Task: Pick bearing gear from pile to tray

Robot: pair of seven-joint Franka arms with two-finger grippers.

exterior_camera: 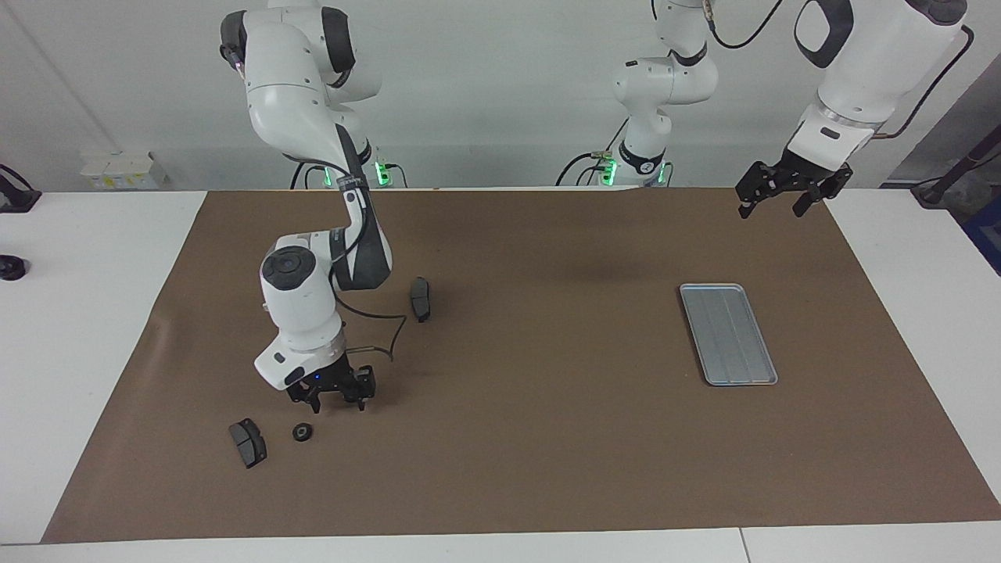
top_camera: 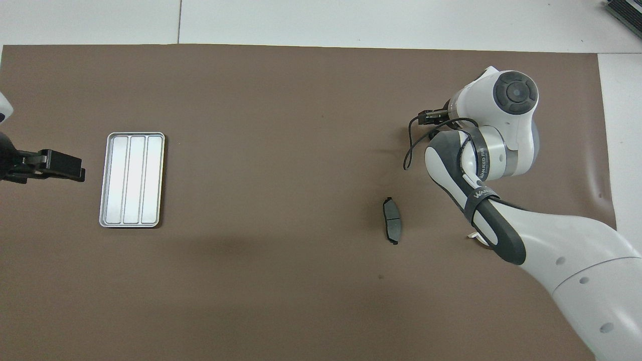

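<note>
Both arms are glossy white with rounded shells, dark grey bands at the joints and round dark grey caps on the joint ends. The right arm (exterior_camera: 301, 305) carries a thin black cable looping off its wrist and small lettering on a dark band. Each ends in a black tool; green lights glow at the bases.

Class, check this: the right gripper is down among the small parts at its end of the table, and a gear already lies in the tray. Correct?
Not quite. The facing view shows the right gripper low among the small parts, but the tray holds no gear; the overhead view shows the same.
</note>
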